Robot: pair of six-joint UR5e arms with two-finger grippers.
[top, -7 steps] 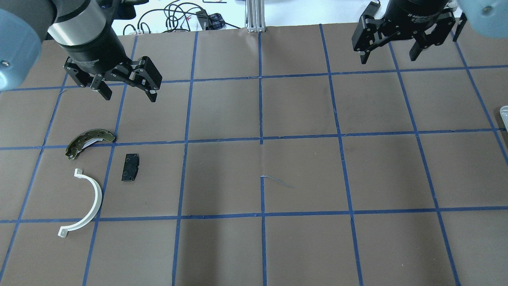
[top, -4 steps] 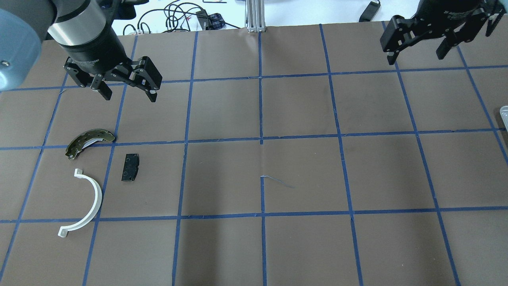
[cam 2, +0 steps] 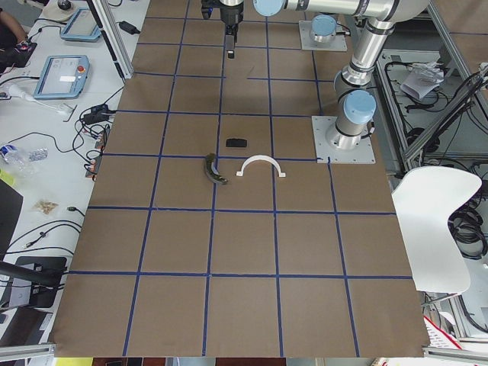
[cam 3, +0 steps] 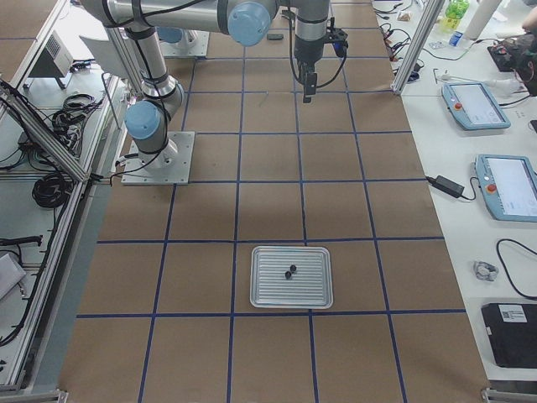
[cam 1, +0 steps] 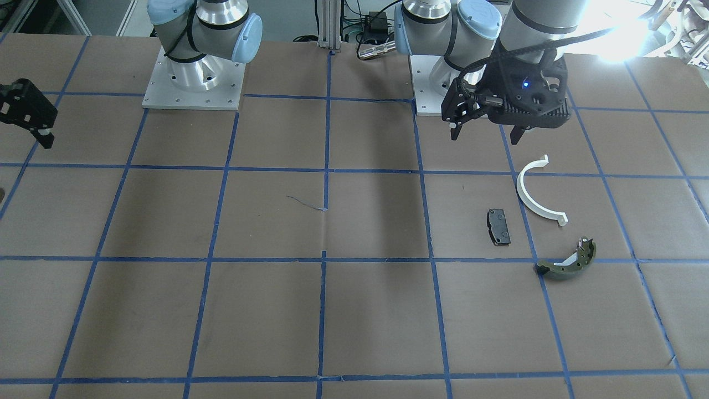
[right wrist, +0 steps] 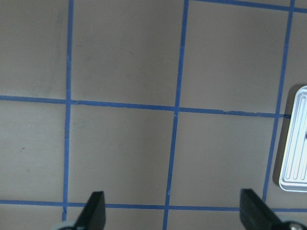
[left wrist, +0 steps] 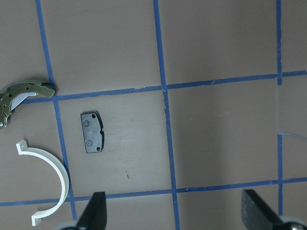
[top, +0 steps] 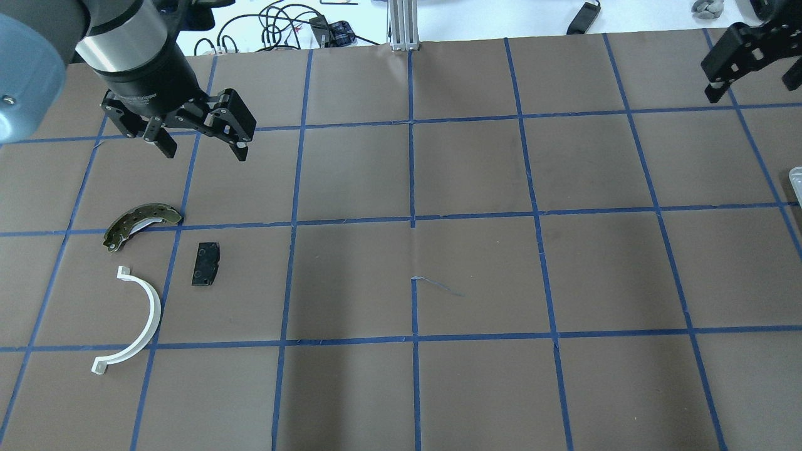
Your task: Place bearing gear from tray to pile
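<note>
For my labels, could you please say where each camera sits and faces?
Front: across the table, facing the robot; bases, left hand.
Overhead: behind the robot, looking forward and down; right hand.
Left side: table's left end, looking along it; left arm nearest.
Right side: table's right end, past the tray; right arm nearest.
Left wrist: down on the black pad; left fingertips.
Right wrist: down on the table; right fingertips.
Shared: front and overhead show pad, half-ring, shoe.

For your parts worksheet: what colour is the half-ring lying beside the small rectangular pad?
White. The half-ring shows best in the overhead exterior view.
</note>
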